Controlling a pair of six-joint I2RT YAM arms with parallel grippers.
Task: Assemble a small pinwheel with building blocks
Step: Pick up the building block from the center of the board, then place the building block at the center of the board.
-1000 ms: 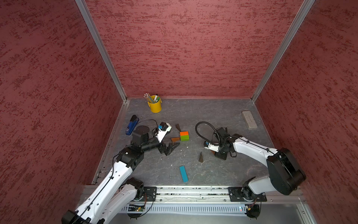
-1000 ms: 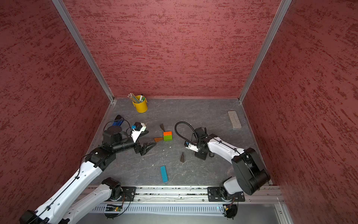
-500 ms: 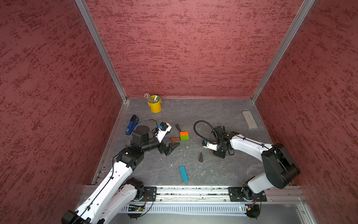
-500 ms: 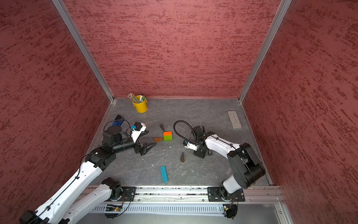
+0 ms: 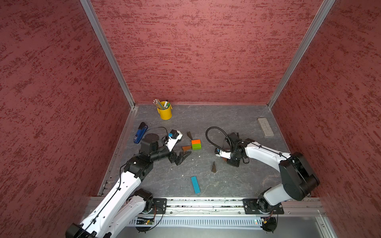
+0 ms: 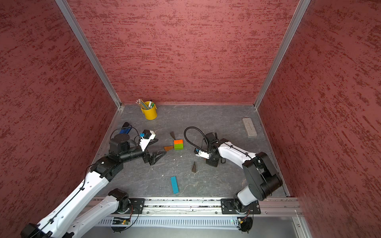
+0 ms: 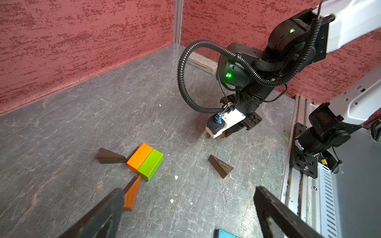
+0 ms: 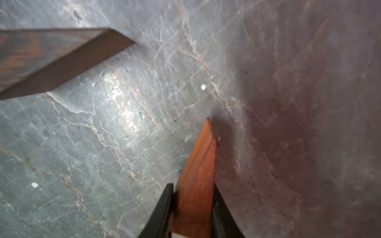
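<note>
Brown wedge (image 8: pixel 203 154) pinched in right hand (image 8: pixel 192 186) | left hand (image 7: pixel 188 191) apart, empty | I'd lift level, butt it against orange block

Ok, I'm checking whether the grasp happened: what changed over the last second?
The right hand closed on the reddish-brown wedge; its arm barely shifted. The left hand stayed open and in place. The orange block, green block, blue bar and three other wedges did not move.
</note>
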